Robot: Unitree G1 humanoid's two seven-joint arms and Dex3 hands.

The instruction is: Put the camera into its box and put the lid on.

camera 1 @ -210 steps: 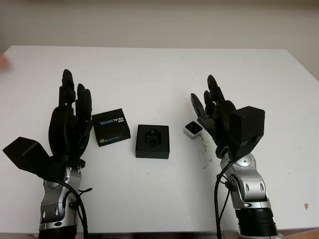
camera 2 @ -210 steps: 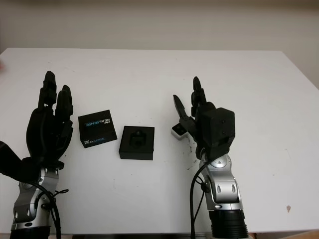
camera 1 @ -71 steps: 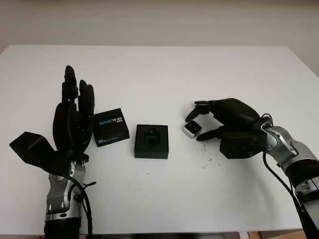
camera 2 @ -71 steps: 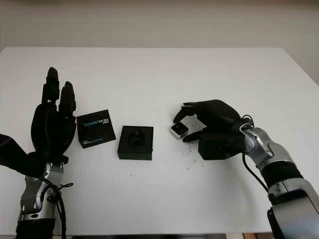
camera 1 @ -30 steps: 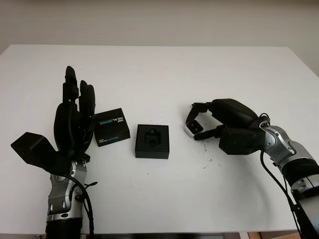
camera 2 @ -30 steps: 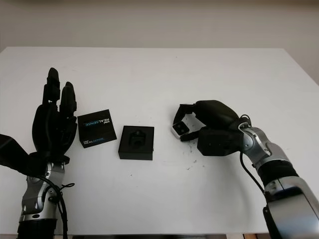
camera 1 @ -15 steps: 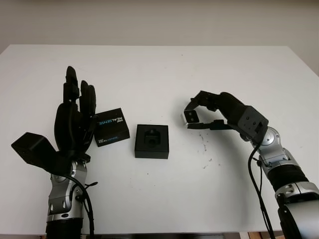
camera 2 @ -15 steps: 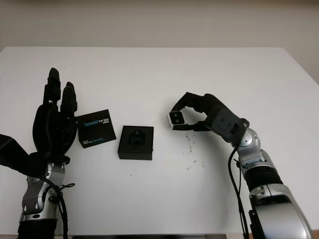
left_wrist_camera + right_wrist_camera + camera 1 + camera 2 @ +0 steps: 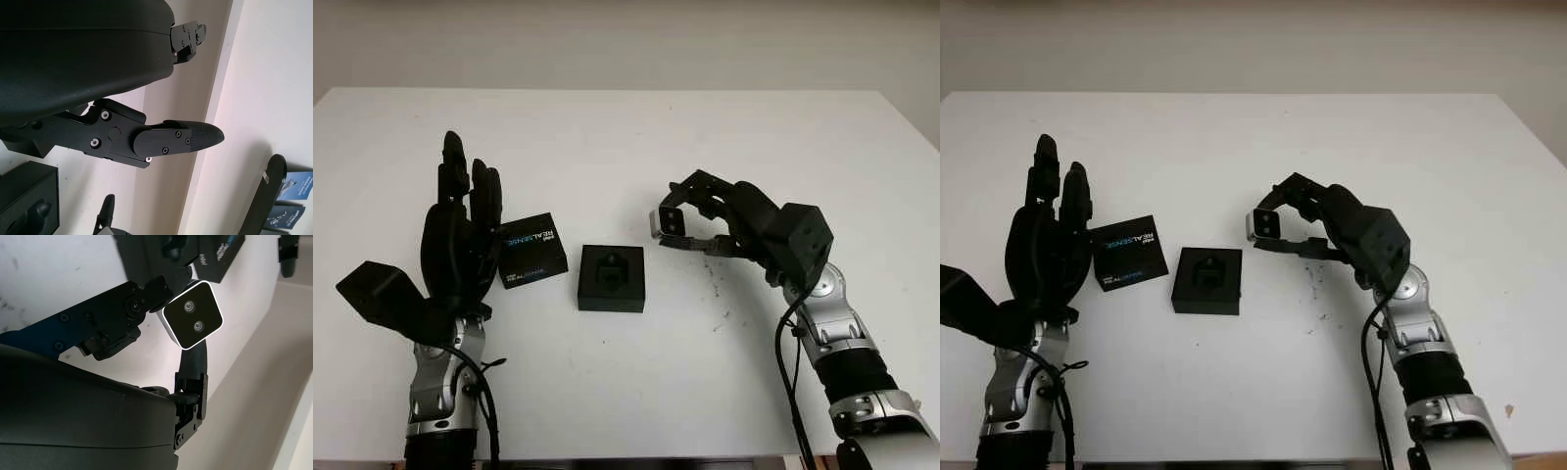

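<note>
Since half a second ago your right hand (image 9: 700, 217) has carried the camera (image 9: 667, 222) further left and a little higher, so it now hangs in the air just right of the box (image 9: 612, 278) instead of out over the bare table (image 9: 626, 137); the forearm has swung more upright behind it. Nothing else has shifted.

Starting at your left: the left hand (image 9: 460, 240) stands raised above the table's left side, palm toward the middle, open and holding nothing. Just beside its fingers lies the lid (image 9: 532, 263), flat on the table, black with blue and white lettering, turned at a slight angle. It sits apart from the box, with a strip of white table between them.

Next comes the box itself, a black square tray lying flat near the table's centre, with a dark moulded recess in its middle. It is uncovered.

To its right, your right hand is closed on the camera, a small silver block with a dark face. In the right wrist view you can see the camera (image 9: 192, 320) pinched between the fingers (image 9: 127, 308), its two round lenses facing the wrist. It is clear of the table and not yet over the box. A few small dark specks (image 9: 714, 284) mark the table below the hand.
</note>
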